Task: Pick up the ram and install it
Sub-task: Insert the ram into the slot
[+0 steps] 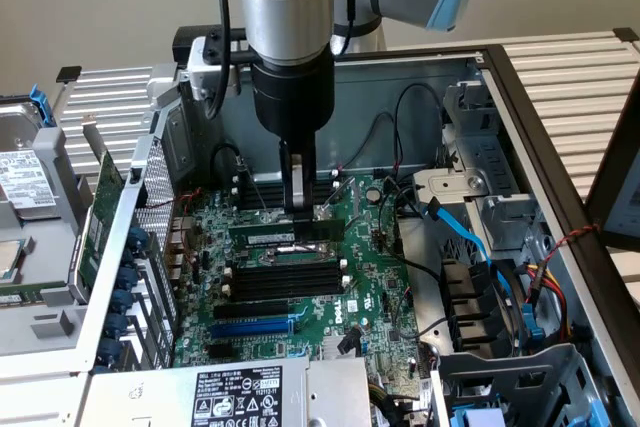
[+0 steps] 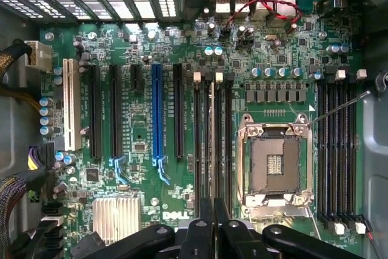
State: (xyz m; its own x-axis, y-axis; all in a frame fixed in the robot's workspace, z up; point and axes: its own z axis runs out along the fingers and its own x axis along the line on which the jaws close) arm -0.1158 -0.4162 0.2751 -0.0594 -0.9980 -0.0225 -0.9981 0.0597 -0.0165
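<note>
**Ram [image 1: 283, 235] at the slot.** The ram is held on edge above the black memory slots [image 2: 200, 150], between the blue expansion slot [image 2: 156, 113] and the empty CPU socket [image 2: 276, 165]. The gripper [image 1: 298, 209] is closed on its upper edge. Judge the pick-up done and seating not yet done. The exterior view gives you the labelled face. The wrist view gives you its thin edge [image 2: 212, 144] running along a slot.

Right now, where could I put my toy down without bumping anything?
Bare: the ribbed tabletop past the case's wall on the exterior view's right, and the top of the labelled metal box nearest the camera. Crowded: the green board, where the gripper pinches the ram, and the cables beside it.
</note>
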